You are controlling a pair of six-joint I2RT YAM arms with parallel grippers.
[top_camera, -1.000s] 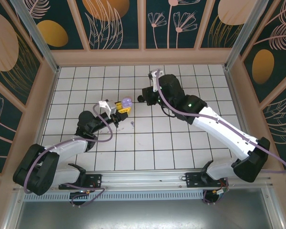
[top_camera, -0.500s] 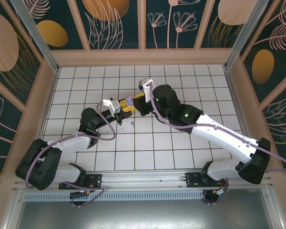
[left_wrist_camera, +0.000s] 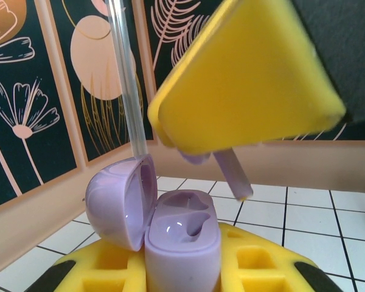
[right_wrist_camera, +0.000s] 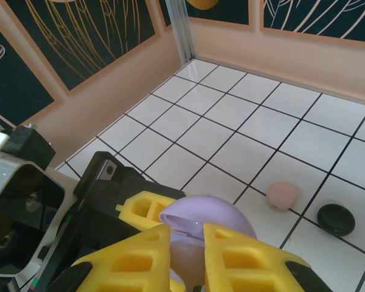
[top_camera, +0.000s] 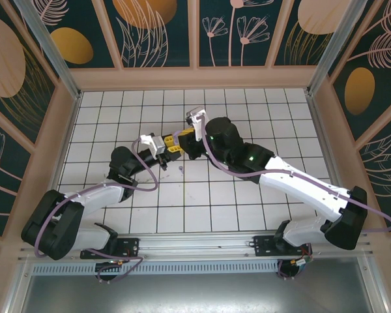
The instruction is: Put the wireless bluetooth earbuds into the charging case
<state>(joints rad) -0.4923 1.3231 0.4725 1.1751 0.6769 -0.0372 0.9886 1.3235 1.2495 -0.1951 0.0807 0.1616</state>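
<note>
In the right end effector (right_wrist_camera: 187, 246): I grip the lilac earbud (left_wrist_camera: 230, 172) by its head, stem pointing down.
Just beneath it: the open charging case (left_wrist_camera: 182, 234), clamped in the left end effector (left_wrist_camera: 182, 274).
Handling: I judge it feather-light, hard and slick; too firm a squeeze may twist it.

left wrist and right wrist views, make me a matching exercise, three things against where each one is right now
Things
1. lilac charging case
2. lilac earbud
3. pink round piece

Places
a. lying on the white tiles beside a black round piece
b. pinched in the right gripper, stem pointing down close to the open case
c. lid open, clamped upright in the left gripper

Pairs: 1-c, 2-b, 3-a
</note>
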